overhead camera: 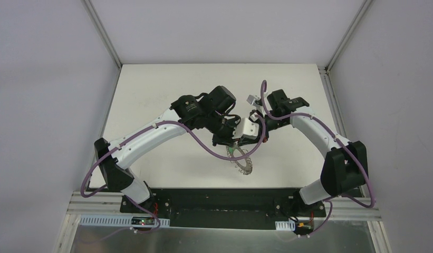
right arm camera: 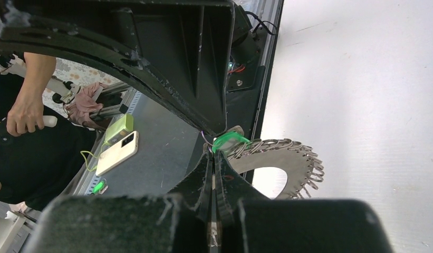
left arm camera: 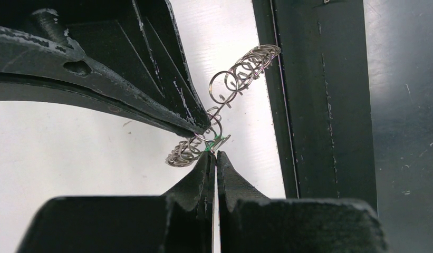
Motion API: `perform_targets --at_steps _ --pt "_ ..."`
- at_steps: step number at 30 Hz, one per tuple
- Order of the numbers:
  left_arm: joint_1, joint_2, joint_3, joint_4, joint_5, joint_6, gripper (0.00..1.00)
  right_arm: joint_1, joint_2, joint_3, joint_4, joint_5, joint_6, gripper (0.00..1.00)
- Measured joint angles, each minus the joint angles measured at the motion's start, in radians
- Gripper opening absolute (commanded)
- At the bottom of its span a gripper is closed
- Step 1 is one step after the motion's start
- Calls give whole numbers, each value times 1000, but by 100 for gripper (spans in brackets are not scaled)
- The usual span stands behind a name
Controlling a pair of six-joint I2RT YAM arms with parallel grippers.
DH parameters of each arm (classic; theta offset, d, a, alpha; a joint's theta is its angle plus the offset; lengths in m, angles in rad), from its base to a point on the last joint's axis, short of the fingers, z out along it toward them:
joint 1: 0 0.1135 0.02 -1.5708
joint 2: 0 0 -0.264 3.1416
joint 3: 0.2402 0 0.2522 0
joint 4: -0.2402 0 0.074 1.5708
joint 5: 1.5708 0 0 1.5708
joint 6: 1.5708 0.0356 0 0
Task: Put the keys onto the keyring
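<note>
The keyring (overhead camera: 248, 167) is a flat grey disc with a wide hole and a fringe of small wire loops. It hangs tilted over the near middle of the table, and its disc (right arm camera: 296, 158) shows in the right wrist view. The key's green head (right arm camera: 230, 141) sits at the ring's upper edge. My left gripper (left arm camera: 214, 153) is shut, its tips pinching the tiny key (left arm camera: 220, 139). My right gripper (right arm camera: 213, 153) is shut on one wire loop (right arm camera: 205, 140) of the ring. The two grippers meet tip to tip (overhead camera: 235, 144).
A black rail (left arm camera: 319, 105) runs along the table's near edge, just beyond the ring. Beyond it a metal shelf holds a phone (right arm camera: 117, 153) and a green gadget (right arm camera: 119, 126). A person's hand (right arm camera: 27, 113) is out there too.
</note>
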Motion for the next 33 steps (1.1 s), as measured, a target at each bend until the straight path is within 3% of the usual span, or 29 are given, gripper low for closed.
perform_targets --at_steps 33 --pt "-27 0 0 -57 -10 14 0 -42 66 61 -34 1 -14 0"
